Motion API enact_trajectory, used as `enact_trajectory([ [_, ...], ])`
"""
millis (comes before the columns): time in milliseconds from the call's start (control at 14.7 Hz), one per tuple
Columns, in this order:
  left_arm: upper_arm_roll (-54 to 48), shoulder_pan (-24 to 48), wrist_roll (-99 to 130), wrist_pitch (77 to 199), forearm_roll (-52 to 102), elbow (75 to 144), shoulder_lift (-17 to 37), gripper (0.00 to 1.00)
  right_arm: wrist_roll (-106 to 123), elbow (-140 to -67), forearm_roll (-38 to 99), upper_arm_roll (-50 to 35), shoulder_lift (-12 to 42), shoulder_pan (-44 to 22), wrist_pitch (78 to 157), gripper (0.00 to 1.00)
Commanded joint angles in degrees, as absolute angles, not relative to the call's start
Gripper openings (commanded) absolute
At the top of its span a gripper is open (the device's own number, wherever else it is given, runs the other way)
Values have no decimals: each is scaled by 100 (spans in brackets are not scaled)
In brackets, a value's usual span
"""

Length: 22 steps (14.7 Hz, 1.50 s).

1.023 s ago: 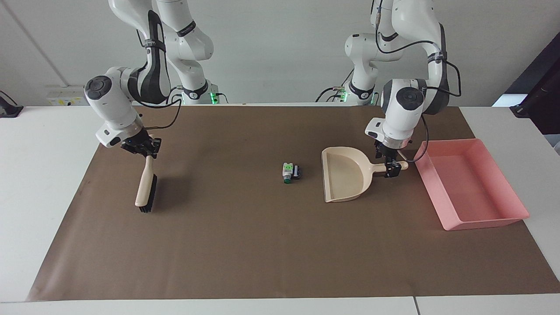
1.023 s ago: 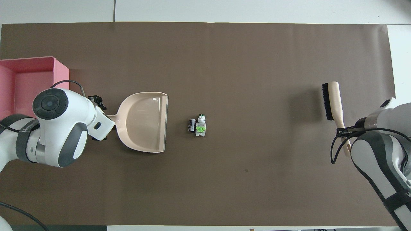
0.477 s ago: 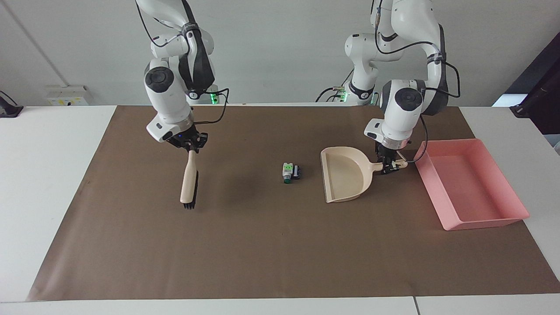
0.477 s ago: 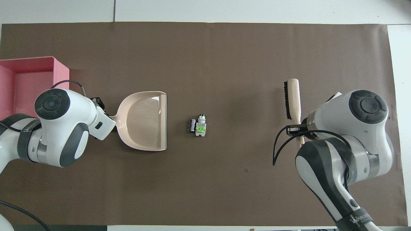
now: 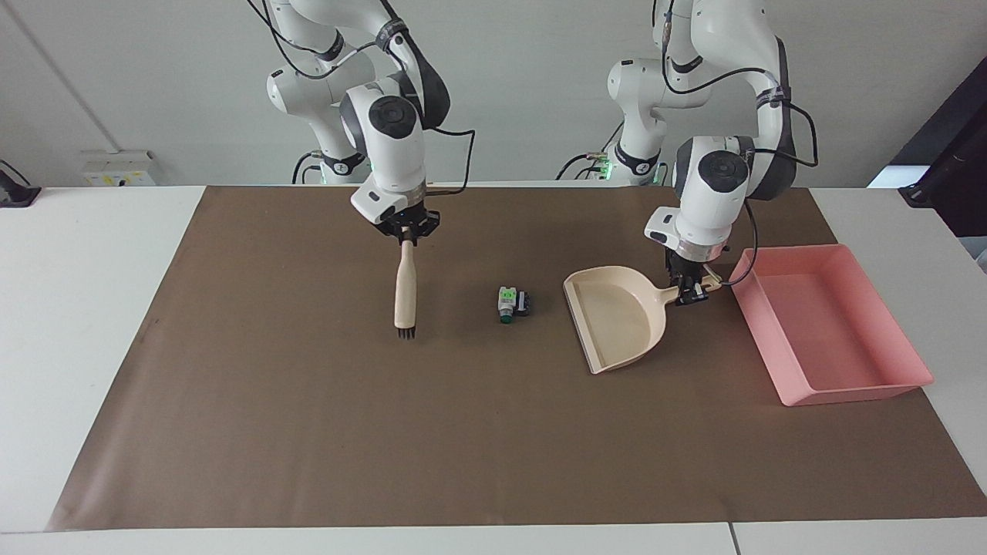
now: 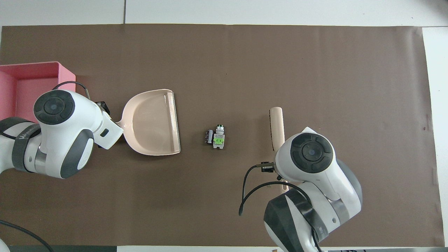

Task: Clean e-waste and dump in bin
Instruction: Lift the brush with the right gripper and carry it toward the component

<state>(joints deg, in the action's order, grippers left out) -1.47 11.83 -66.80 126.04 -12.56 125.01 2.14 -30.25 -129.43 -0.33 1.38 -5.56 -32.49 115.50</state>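
At centre frame lie the tiny white-and-green and black electronic parts. The right gripper pinches a beige hand brush at their left; the left gripper pinches a beige plastic dustpan at their right, its mouth facing them. A shallow pink plastic tray sits at far right.

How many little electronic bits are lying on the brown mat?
2: a small white-and-green part with a dark round end and a tiny black part, touching side by side mid-mat, between the beige plastic dustpan and the brush.
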Motion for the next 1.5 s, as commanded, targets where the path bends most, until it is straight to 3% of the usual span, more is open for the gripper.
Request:
enact_trajectory([
  [0, -105, 1292, -6741, 12252, -1503, 12261, 273, 0, -3295, -12947, -35, 176, -414, -3585, 11846, 0],
  [477, -105, 1942, -6759, 11919, -1705, 12068, 369, 0, -3419, -12499, 8, 167, -176, -4157, 11874, 0],
  [955, -114, 2092, -6680, 11900, -1688, 11909, 659, 0, -3770, -11295, -62, 176, 1211, -4324, 11760, 0],
  [1432, -97, 2145, -6662, 12260, -1696, 12295, 537, 0, -3955, -11074, 209, -52, 1503, -4640, 11909, 0],
])
